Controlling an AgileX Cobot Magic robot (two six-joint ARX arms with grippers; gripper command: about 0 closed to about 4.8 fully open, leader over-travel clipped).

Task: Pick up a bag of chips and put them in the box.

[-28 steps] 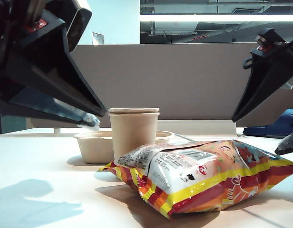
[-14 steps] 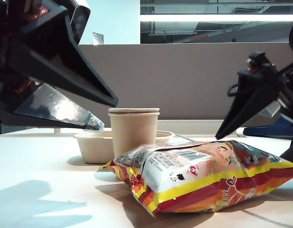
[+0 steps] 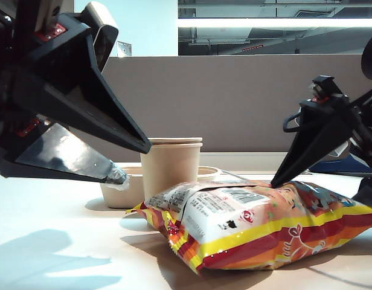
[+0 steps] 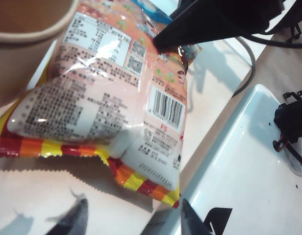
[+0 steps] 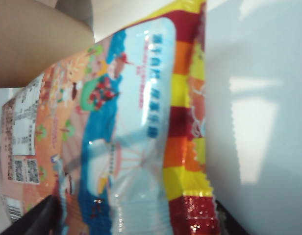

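Observation:
The bag of chips (image 3: 252, 226) lies flat on the white table, striped edge toward the front. My right gripper (image 3: 322, 193) has come down over the bag's right end, one fingertip (image 3: 275, 183) on its top. In the right wrist view the bag (image 5: 141, 122) fills the space between the open right gripper (image 5: 136, 225) fingers. My left gripper (image 3: 134, 163) hangs open left of the bag, in front of the box (image 3: 121, 192). In the left wrist view the left gripper (image 4: 134, 215) holds nothing, a little short of the bag (image 4: 102, 98).
An open paper cup (image 3: 169, 169) stands just behind the bag, hiding the middle of the box, and shows beside the bag (image 4: 23, 44) in the left wrist view. A beige partition runs across the back. A blue object (image 3: 340, 164) lies far right.
The left gripper's fingers have opened partway. The right gripper has come down a little onto the bag's right end. The bag has shifted slightly left.

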